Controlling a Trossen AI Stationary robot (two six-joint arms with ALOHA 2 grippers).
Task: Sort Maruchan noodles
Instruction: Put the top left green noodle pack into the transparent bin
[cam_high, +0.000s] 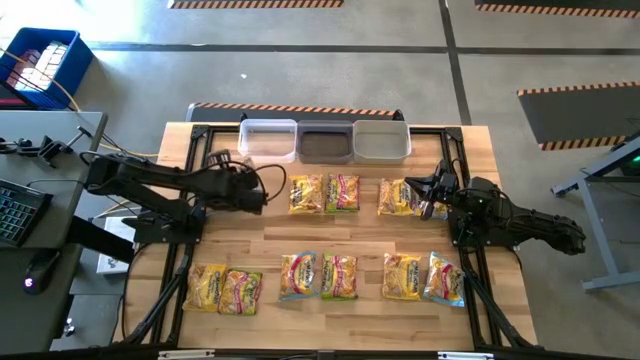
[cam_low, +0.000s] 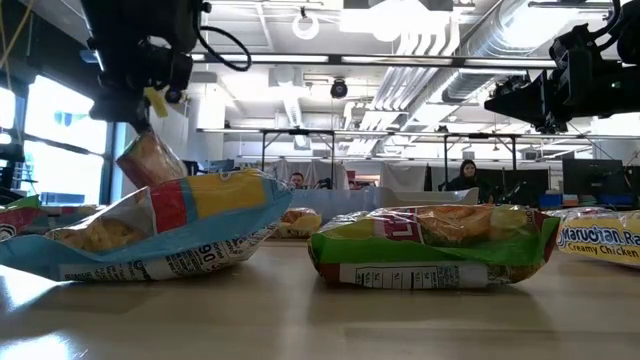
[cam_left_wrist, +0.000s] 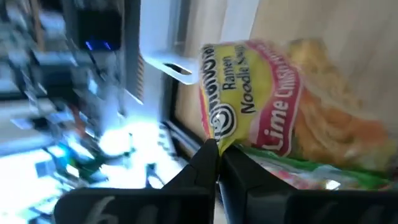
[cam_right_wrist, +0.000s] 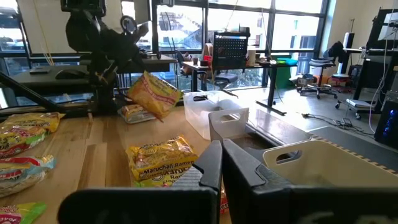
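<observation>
Several Maruchan noodles packets lie flat on the wooden table, several in a far row and several in a near row. My left gripper is shut on one yellow packet with pink and green print, which hangs in the air at the table's left. My right gripper is shut and level at the far right, above a packet, holding nothing. My left gripper pinches the packet's short end edge between its two fingers, close to a corner. The fingers slant downward from the table's left. The packet hangs tilted below them, clear of the table.
Three bins stand side by side at the table's far edge. A desk with a keyboard and a mouse is left of the table. People sit in the room beyond.
</observation>
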